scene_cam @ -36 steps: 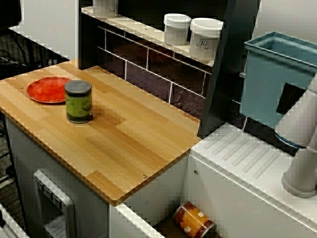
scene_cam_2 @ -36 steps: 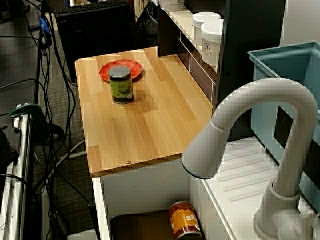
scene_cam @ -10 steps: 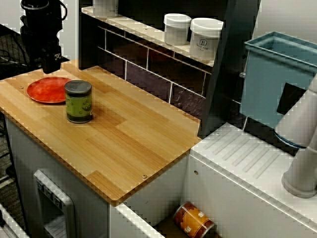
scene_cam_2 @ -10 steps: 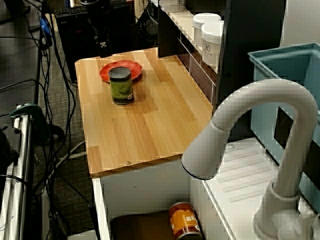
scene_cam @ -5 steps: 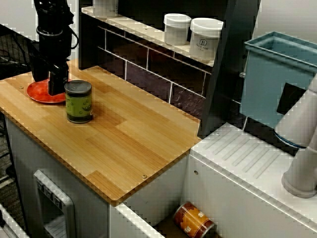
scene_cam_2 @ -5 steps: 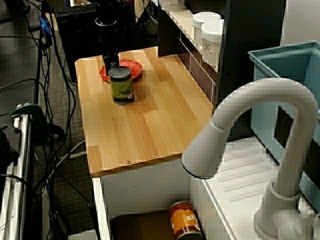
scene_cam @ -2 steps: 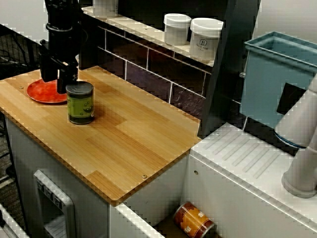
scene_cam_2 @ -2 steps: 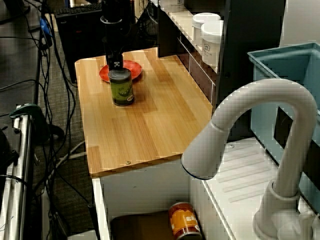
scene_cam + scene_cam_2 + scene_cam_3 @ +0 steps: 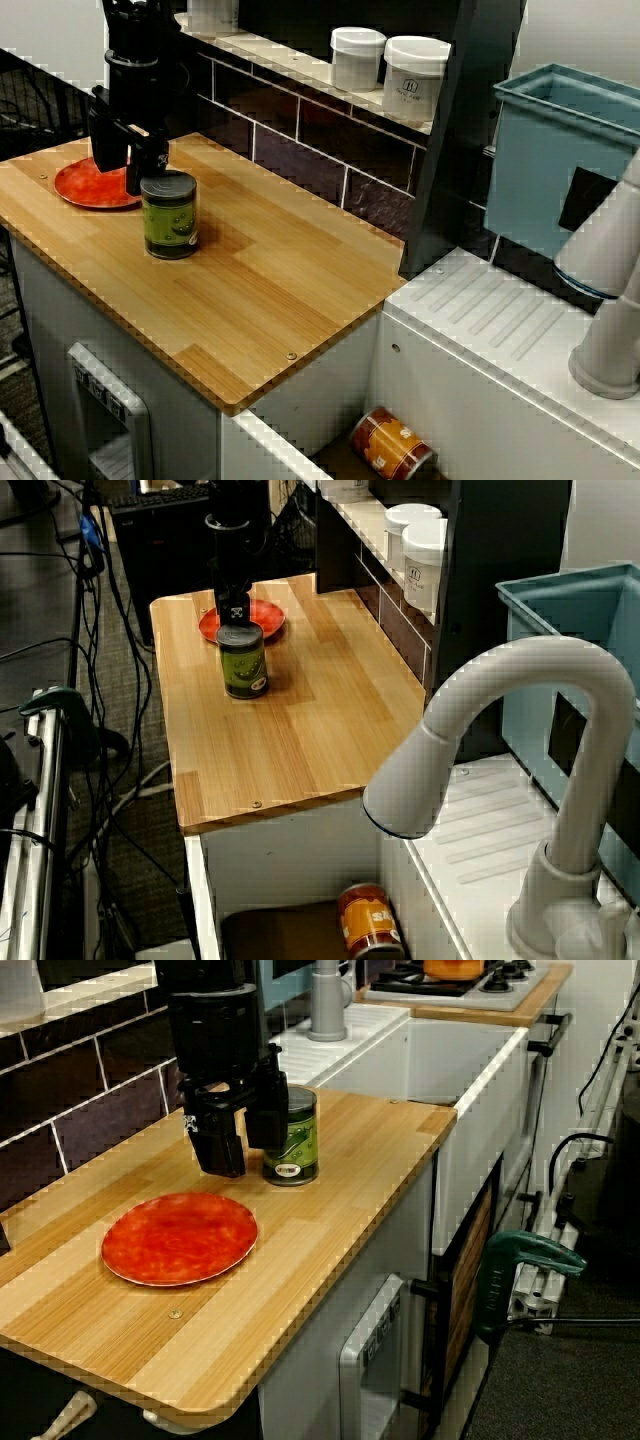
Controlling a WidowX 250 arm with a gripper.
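Currently the black fingers (image 9: pixel 222 1146) of the single arm hang low over the light wooden surface (image 9: pixel 340 1180). They are spread apart and grasp nothing. In the view from the plate end, the gap between them is empty and only bare wood shows beneath it.

The green cylindrical metal can with a dark lid (image 9: pixel 293 1136) stands upright on the surface, about midway across its width. The fingers (image 9: pixel 137 166) are just beside the green can (image 9: pixel 170 216), on the side away from the sink. The finger nearer the green can overlaps its upper wall in the view across the counter and in the view from the plate end. Contact looks likely but cannot be confirmed. In the view over the tap the fingers (image 9: pixel 236 611) sit directly behind the green can (image 9: pixel 243 661), at lid height.

A flat round red plate (image 9: pixel 180 1238) lies near the green can, beyond the fingers, and does not touch it.

Two white lidded jars (image 9: pixel 358 58) (image 9: pixel 415 78) stand on a shelf above and behind the green can, toward the sink end. An orange-labelled can (image 9: pixel 392 446) lies on its side in the white sink basin, well apart from the green can and below its level. A white curved tap (image 9: pixel 500 740) and a teal plastic bin (image 9: pixel 550 150) stand farther from the green can, on the sink side.
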